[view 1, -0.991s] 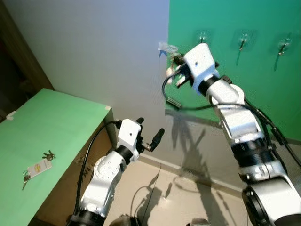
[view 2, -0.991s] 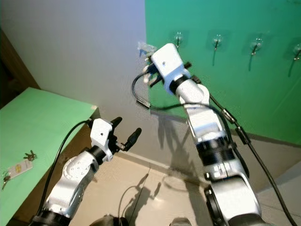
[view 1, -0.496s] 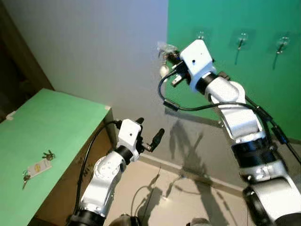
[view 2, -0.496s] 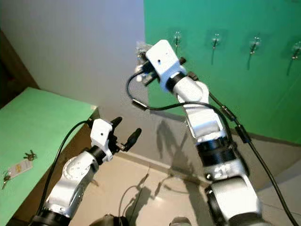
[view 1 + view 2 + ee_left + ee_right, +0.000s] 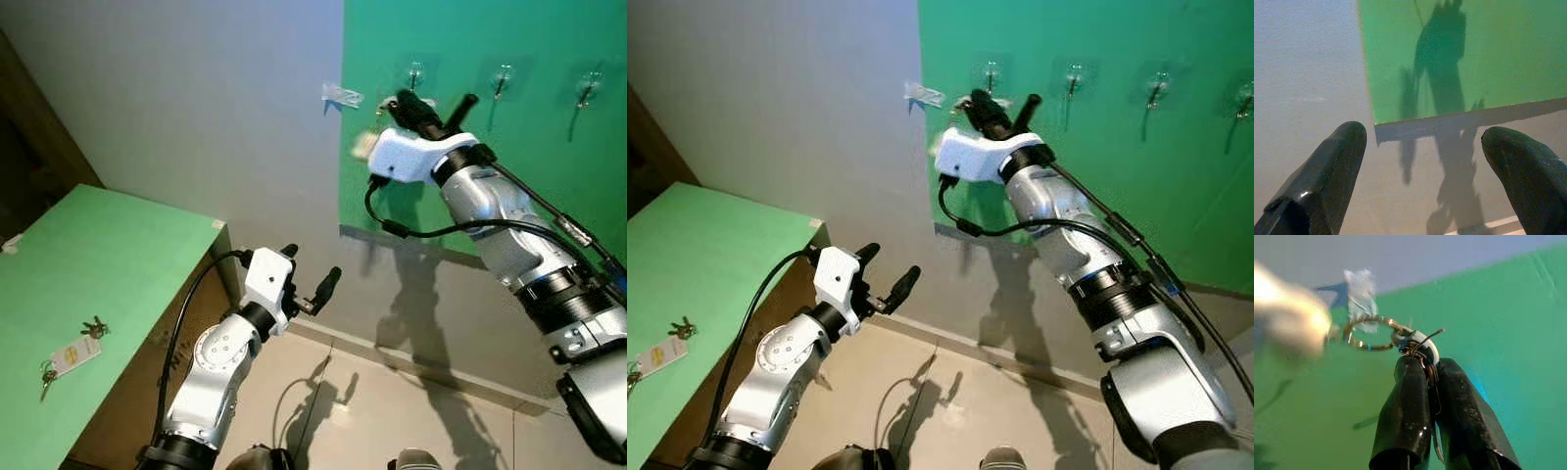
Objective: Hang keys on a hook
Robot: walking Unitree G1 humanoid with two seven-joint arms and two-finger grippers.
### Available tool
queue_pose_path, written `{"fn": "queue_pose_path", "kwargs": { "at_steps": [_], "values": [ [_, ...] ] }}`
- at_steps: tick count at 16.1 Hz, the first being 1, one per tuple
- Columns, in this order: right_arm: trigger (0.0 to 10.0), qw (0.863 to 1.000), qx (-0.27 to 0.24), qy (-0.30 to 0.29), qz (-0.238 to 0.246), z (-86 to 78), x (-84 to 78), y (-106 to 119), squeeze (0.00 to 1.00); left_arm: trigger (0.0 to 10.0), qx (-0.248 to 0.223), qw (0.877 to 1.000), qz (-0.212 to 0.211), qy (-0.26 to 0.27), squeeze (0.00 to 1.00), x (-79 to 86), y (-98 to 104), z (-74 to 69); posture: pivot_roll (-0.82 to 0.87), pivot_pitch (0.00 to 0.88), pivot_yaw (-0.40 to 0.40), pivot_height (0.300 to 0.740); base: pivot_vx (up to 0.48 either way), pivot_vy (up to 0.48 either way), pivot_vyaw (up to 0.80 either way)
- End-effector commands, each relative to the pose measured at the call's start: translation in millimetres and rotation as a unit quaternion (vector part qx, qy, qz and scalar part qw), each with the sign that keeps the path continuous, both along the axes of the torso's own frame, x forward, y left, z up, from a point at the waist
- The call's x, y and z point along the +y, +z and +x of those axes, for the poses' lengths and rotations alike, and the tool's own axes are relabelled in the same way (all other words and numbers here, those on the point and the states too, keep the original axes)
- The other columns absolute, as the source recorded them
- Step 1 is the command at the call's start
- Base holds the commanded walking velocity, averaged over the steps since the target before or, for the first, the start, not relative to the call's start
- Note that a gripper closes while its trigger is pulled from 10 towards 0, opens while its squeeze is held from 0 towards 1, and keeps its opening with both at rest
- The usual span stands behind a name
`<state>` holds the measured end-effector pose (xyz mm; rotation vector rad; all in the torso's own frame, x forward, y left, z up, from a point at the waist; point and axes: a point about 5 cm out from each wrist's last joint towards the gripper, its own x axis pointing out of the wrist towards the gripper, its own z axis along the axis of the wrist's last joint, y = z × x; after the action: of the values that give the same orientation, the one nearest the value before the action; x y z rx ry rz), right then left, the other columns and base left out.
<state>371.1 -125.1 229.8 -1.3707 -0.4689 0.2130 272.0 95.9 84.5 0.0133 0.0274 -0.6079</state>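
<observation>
Right tool (image 5: 416, 106) holds keys (image 5: 1415, 345) just beside leftmost hook (image 5: 415, 72).

**Colours across wall, table and grippers**

A bright green wall panel (image 5: 490, 127) is set against a pale grey wall (image 5: 196, 117). A light green tabletop (image 5: 108, 264) is seen. Black fingers (image 5: 1405, 416) are closed on a silver key ring (image 5: 1369, 333) with a blurred cream tag (image 5: 1288, 313).

Glossy black right pincer (image 5: 1426, 377) pinches a shiny metal key ring (image 5: 1367, 333) before a matt green panel (image 5: 1508, 323).
</observation>
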Motion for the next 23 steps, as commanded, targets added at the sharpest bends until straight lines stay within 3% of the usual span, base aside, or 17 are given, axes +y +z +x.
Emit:
{"fn": "queue_pose_path", "kwargs": {
  "at_steps": [1, 3, 5, 12, 14, 15, 16, 17, 19, 23],
  "values": [
    [0.0, 1.0, -0.011, 0.008, -0.019, 1.0, 3.4, 3, 0.0, 10.0, -0.004, 1.0, 0.007, -0.001, 0.0, 0.4, 2, 0.3, -0.25, 0.037, 0.088, 0.72, 0.0, 0.0, 0.0],
    [0.0, 0.999, -0.016, 0.003, -0.028, 3.0, 1.2, 2, 0.0, 10.0, -0.004, 1.0, 0.007, -0.001, 0.0, 0.5, 2, -0.1, -0.25, 0.039, 0.089, 0.72, 0.0, 0.0, 0.0],
    [0.0, 0.996, -0.052, -0.009, -0.072, 5.7, -2.8, 5, 0.0, 10.0, -0.003, 1.0, 0.008, -0.002, 0.0, 0.6, 2, -0.3, -0.26, 0.039, 0.089, 0.72, 0.0, 0.0, 0.0],
    [0.0, 0.988, -0.091, -0.046, -0.118, 15.3, -19.3, 4, 0.0, 10.0, -0.004, 1.0, 0.01, -0.004, 0.0, 1.9, 3, -0.3, -0.26, 0.045, 0.096, 0.72, 0.0, 0.0, 0.0],
    [0.0, 0.995, -0.06, -0.063, -0.049, 17.3, -24.3, 4, 0.0, 10.0, -0.003, 1.0, 0.01, -0.004, 0.0, 2.1, 2, -0.5, -0.25, 0.045, 0.097, 0.72, 0.0, 0.0, 0.0],
    [0.0, 0.992, 0.021, -0.076, 0.099, 18.1, -28.5, -1, 0.0, 10.0, -0.003, 1.0, 0.01, -0.003, 0.0, 2.5, 3, -1.1, -0.25, 0.052, 0.097, 0.72, 0.0, 0.0, 0.0],
    [0.0, 0.983, 0.057, -0.075, 0.159, 17.8, -28.9, -5, 0.0, 10.0, -0.003, 1.0, 0.009, -0.003, 0.0, 2.5, 2, -1.7, -0.25, 0.054, 0.097, 0.72, 0.0, 0.0, 0.0],
    [0.0, 0.973, 0.08, -0.076, 0.2, 17.4, -29.6, -8, 0.0, 10.0, -0.001, 1.0, 0.009, -0.004, 0.0, 2.4, 2, -2.5, -0.25, 0.056, 0.098, 0.72, 0.0, 0.0, 0.0],
    [0.0, 0.964, 0.09, -0.08, 0.236, 19.1, -31.4, -8, 0.0, 10.0, 0.0, 1.0, 0.008, -0.005, 0.0, 1.9, 2, -3.6, -0.25, 0.055, 0.099, 0.72, 0.0, 0.0, 0.0],
    [0.0, 0.919, 0.159, -0.072, 0.355, 21.2, -32.4, -7, 0.0, 10.0, 0.001, 1.0, 0.009, -0.005, 0.0, 1.5, 1, -4.0, -0.25, 0.047, 0.098, 0.72, 0.0, 0.0, 0.0]
  ]
}}
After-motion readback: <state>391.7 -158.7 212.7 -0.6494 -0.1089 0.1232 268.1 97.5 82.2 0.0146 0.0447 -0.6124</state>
